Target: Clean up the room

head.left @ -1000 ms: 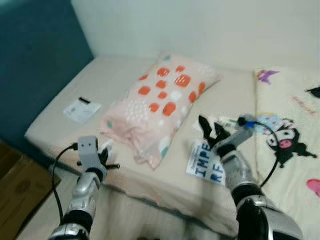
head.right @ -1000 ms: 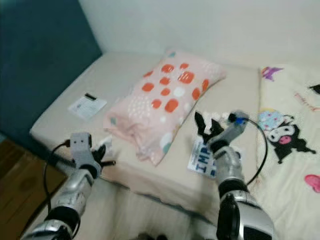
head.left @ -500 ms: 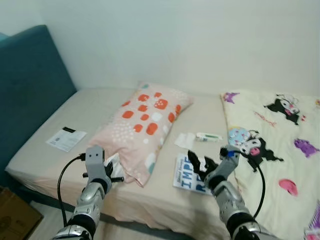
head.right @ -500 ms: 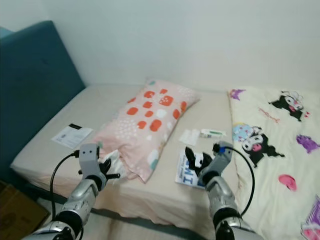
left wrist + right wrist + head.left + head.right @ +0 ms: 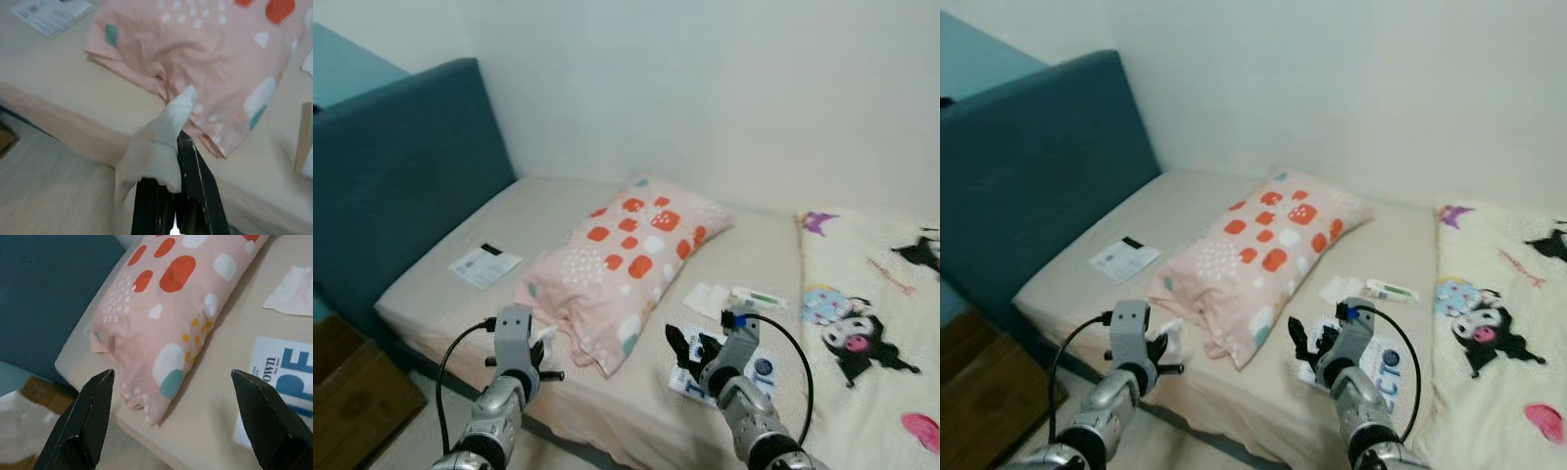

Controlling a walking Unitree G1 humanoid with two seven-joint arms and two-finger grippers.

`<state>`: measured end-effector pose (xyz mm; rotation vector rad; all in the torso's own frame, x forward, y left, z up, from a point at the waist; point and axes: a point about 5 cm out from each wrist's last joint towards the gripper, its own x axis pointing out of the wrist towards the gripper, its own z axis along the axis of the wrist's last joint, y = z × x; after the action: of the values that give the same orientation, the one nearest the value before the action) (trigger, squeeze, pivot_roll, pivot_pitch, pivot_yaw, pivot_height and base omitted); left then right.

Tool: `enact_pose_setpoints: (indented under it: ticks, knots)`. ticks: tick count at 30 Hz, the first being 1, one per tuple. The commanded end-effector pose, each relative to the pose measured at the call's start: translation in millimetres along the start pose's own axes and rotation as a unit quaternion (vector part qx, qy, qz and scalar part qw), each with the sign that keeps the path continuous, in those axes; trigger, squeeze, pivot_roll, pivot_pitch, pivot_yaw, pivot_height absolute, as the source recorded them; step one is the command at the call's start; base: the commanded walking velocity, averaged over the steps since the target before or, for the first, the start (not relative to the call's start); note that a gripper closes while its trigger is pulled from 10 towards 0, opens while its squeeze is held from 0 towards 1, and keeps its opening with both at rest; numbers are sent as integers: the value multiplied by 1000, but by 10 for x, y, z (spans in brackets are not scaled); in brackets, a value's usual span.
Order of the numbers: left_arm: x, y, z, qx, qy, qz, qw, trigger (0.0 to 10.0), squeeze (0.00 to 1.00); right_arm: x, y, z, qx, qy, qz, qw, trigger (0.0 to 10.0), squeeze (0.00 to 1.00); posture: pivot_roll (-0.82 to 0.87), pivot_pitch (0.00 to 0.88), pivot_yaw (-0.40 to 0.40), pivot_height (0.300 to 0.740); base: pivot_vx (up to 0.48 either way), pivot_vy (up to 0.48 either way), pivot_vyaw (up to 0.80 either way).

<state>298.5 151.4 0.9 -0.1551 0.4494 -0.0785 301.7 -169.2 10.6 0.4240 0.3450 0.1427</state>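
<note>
The left hand is pinching a crumpled white tissue at the bed edge, just short of the pink spotted pillow, while the right hand (fingers spread wide) is hovering over a blue-lettered paper to the right of that pillow.

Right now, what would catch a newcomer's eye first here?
The pink pillow with red spots, lying slantwise on the beige bed. Then the cartoon blanket on the right, and the left gripper shut on a white tissue at the bed's near edge.
</note>
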Motion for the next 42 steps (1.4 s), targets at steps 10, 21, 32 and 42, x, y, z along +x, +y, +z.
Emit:
enact_pose_setpoints:
  ticks: [10,21,32,42]
  knots:
    - [-29,79,-69,-11,20,2,1000,10000,0,-30,-128,-41,-5,20,-88,996,10000,0,-95,0,114,700,0,0,589]
    - [4,97,28,-44,3,17,999,10000,0,-18,-144,9,-14,17,-97,995,10000,0,-102,0,113,700,0,-335,0]
    - [14,116,69,-49,-4,22,999,10000,0,12,-155,115,-14,1,-100,995,10000,0,-104,0,108,700,0,0,0]
    - [23,103,94,-56,-10,22,998,10000,0,37,-102,205,-60,-16,-60,996,10000,0,-106,0,100,700,0,0,387]
